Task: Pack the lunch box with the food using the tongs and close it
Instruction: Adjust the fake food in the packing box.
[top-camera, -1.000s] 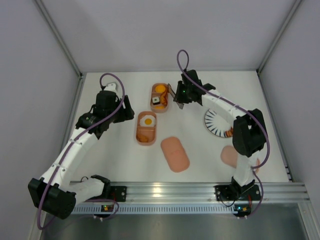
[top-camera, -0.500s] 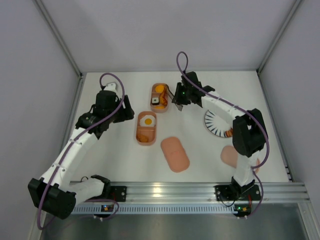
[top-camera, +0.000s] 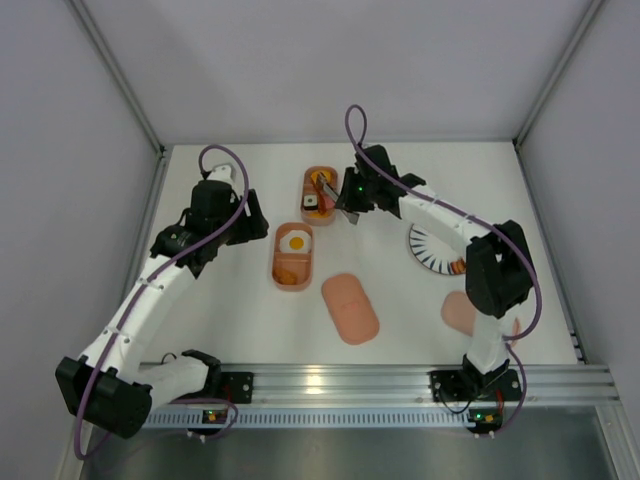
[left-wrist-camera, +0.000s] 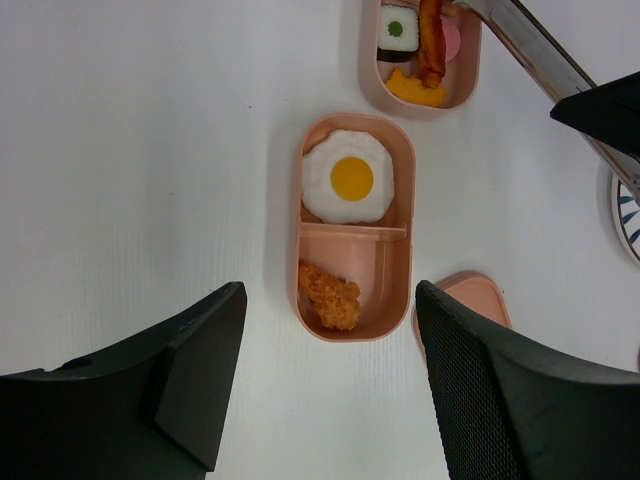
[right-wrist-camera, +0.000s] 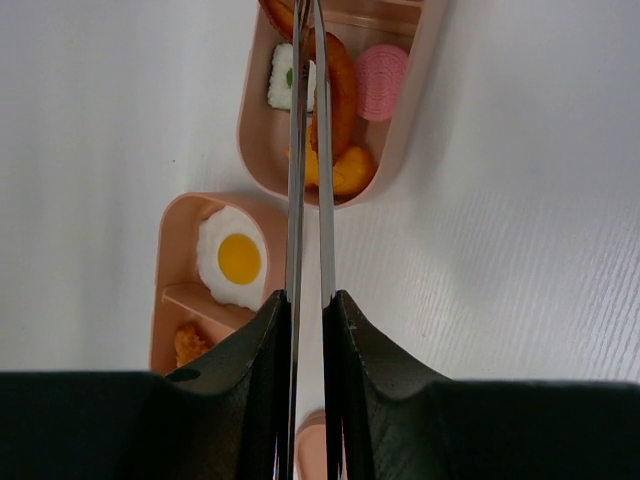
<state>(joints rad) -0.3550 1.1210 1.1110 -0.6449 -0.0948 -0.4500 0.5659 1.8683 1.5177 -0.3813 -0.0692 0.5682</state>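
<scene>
Two trays of the lunch box (top-camera: 302, 276) sit open mid-table. My right gripper (right-wrist-camera: 308, 300) squeezes the tongs (right-wrist-camera: 308, 150) nearly together, tips at the bacon strip (right-wrist-camera: 338, 80) in the far tray (right-wrist-camera: 418, 85). My left gripper (left-wrist-camera: 330, 295) hangs wide above the near tray (left-wrist-camera: 385, 285). Lifting carelessly, I could drag the strip out.

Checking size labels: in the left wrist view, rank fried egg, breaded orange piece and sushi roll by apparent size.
1. fried egg, clearly largest
2. breaded orange piece
3. sushi roll, smallest
</scene>
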